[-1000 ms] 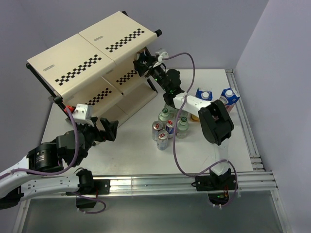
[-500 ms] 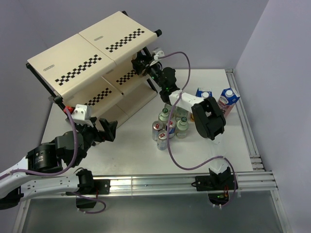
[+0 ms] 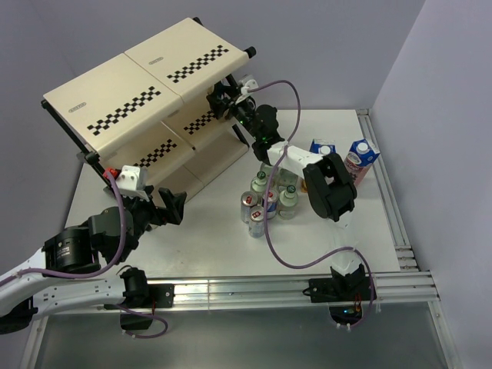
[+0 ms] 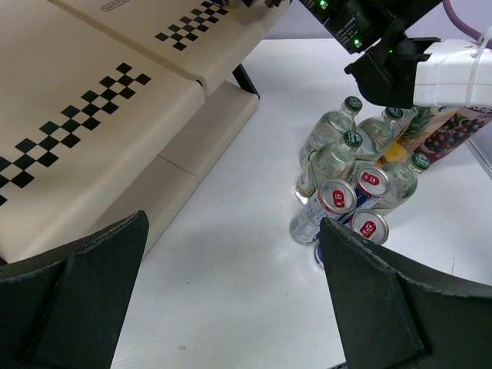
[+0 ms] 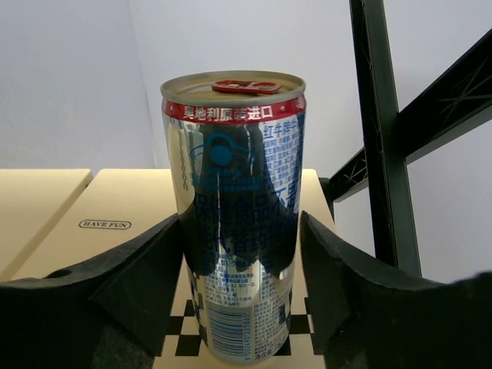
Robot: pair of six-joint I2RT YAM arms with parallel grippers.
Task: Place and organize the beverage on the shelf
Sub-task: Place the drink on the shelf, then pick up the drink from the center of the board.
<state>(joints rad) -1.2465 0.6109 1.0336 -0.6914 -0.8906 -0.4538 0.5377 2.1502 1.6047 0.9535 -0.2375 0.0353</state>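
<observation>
Overhead, the right gripper [image 3: 221, 100] reaches beneath the top tier of the cream checkered shelf [image 3: 123, 92]. Its fingers closely flank an upright blue-silver can [image 5: 240, 207] standing on a shelf panel; whether they press it cannot be told. The left gripper [image 3: 171, 206] hovers above the white table [image 3: 207, 246], jaws wide, empty. Three cans [image 3: 254, 211], four bottles [image 3: 288, 201] and two cartons [image 3: 361, 157] cluster on the table.

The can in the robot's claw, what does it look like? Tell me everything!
The can is slim, shiny metal: silver and blue, with a red band of white writing round the top, a red pull tab and a barcode. It stands upright, seemingly on the cream shelf. The right gripper's black fingers flank it closely; whether they press is unclear.
</observation>
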